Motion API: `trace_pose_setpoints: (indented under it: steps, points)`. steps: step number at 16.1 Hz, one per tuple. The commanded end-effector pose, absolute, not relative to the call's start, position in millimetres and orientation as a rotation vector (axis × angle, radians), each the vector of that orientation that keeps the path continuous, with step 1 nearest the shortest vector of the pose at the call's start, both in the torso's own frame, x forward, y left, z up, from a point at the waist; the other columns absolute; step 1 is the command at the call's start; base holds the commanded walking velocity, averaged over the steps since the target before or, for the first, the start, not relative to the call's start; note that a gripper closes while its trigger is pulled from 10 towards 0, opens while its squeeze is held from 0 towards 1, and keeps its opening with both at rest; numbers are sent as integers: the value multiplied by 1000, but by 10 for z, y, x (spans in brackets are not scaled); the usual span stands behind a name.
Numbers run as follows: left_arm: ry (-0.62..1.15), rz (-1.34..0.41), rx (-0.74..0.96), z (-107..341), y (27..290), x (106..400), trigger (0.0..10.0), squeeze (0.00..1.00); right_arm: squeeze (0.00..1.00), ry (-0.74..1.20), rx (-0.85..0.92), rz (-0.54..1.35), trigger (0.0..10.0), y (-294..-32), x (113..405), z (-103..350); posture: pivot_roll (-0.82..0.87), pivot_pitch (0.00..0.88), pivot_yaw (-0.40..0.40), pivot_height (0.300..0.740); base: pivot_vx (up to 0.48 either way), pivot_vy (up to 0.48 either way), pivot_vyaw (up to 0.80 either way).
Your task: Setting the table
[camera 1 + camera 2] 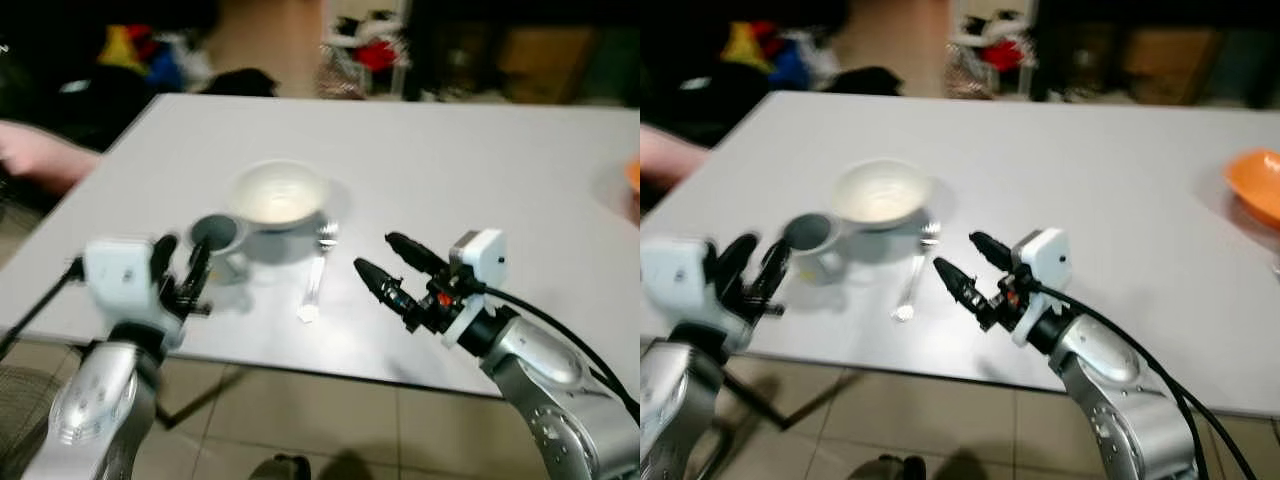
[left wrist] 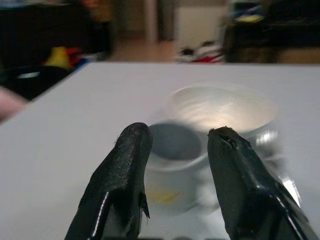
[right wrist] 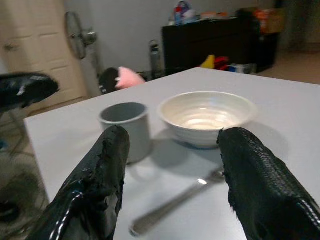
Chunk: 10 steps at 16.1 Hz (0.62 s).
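On the white table (image 1: 480, 160) a bowl (image 1: 279, 193), a grey mug (image 1: 218, 240) and a fork (image 1: 316, 275) stand close together, no writing readable, while left gripper (image 1: 180, 262) and right gripper (image 1: 388, 262) hover open, holding nothing.

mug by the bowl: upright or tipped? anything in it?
Upright. The mug stands on its base on the table, rim up, beside the bowl. Its inside looks dark and empty as far as visible; the bottom is hidden.
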State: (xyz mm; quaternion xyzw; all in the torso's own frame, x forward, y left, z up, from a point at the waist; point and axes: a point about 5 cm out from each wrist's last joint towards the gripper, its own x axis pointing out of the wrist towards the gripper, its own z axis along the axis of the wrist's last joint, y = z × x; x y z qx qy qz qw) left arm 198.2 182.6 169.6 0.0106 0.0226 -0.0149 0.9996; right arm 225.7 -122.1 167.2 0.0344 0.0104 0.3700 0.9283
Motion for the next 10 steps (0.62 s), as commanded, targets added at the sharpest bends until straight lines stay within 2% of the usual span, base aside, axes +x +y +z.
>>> trace_pose_setpoints:
  steps: [1,4,7,10]
  points:
    - [44,-20,90,1704,1820,1954,10000,0,0,12,68,763,10000,-1188,2267,1680,-48,0,42,740,0,0,800]
    - [100,8,79,1566,1764,1924,10000,0,0,61,43,720,10000,-1207,2336,1544,-39,0,28,740,0,0,800]
    - [80,49,121,1523,1811,1874,10000,0,0,97,39,656,10000,-1285,2358,1444,-31,0,31,740,0,0,800]
    - [66,46,128,1524,1796,1901,10000,0,0,90,53,682,10000,-1217,2305,1451,-35,0,40,740,0,0,800]
